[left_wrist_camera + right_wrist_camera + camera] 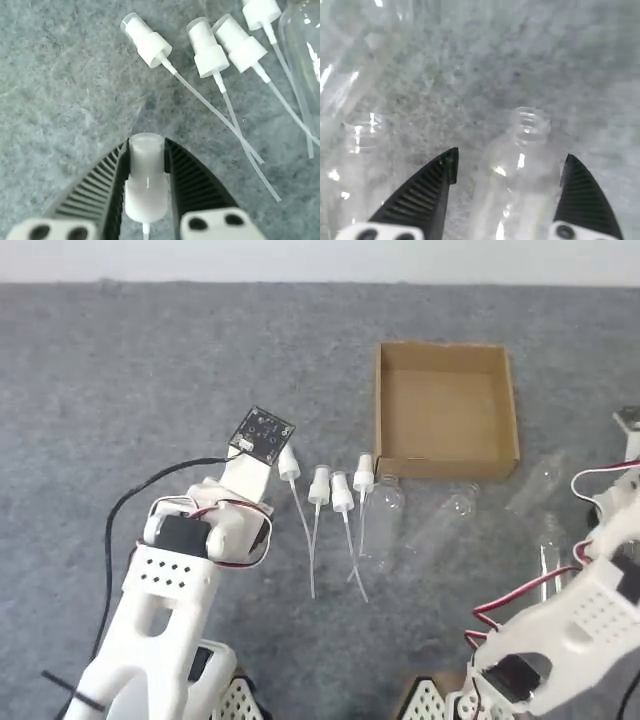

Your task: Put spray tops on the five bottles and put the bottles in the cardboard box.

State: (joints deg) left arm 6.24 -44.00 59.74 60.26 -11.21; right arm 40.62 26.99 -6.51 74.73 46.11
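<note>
Grey carpet (120,360) is strewn with spray tops (319,483) and clear bottles (385,495) in front of the cardboard box (445,468).
One spray top (146,185) is clamped between the fingers of the left gripper (146,146), cap end pointing outward, while four others are laid side by side on the carpet just beyond it. The right gripper (511,156) is held spread wide, with one bottle (527,125) lying on the carpet between its fingers and a second bottle (362,132) seen just beside it.
</note>
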